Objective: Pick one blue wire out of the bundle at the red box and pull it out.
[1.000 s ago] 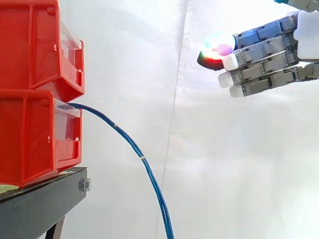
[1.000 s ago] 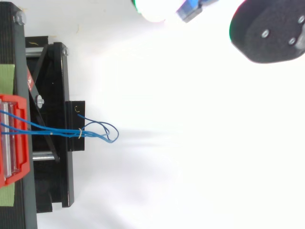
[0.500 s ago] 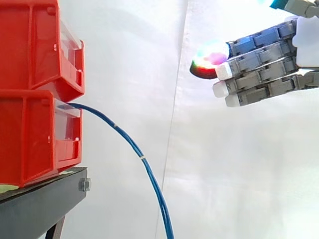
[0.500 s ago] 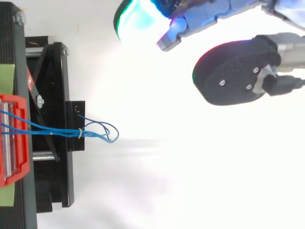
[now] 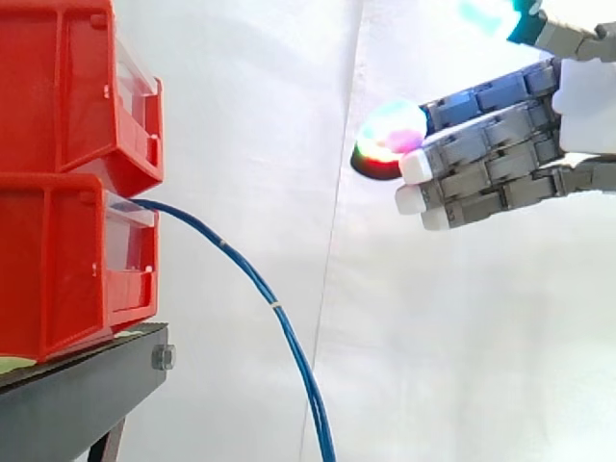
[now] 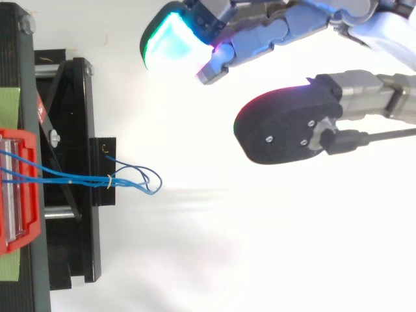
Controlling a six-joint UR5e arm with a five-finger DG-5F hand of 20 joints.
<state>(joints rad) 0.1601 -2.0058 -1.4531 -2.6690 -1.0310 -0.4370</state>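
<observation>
Handling: I judge the blue wire bundle to be light, thin and limp; it sags in a long curve under its own weight; the smooth sheath will probably slip between thick pads unless it is pinched firmly.
Risk: small pale ties bind the strands together, so a pull on one strand may drag the rest with it.
Where to hold: best at the loose loops beyond the tie, where the strands spread apart and one can be singled out; a pinch between thumb and one finger pad seems the fitting grip.
Look: several slim blue strands, running close together; two pale marks show along the curve in the side view.
Place: the bundle leaves the front of the lower red bin, crosses the black stand and hangs down before the white curtain, leaving the side view at its bottom edge.
Hand: the hand is high and well apart from the bundle; its fingers are stretched out straight toward the bins, the thumb spread away from them; nothing is held; its fingertips glow green and white.
</observation>
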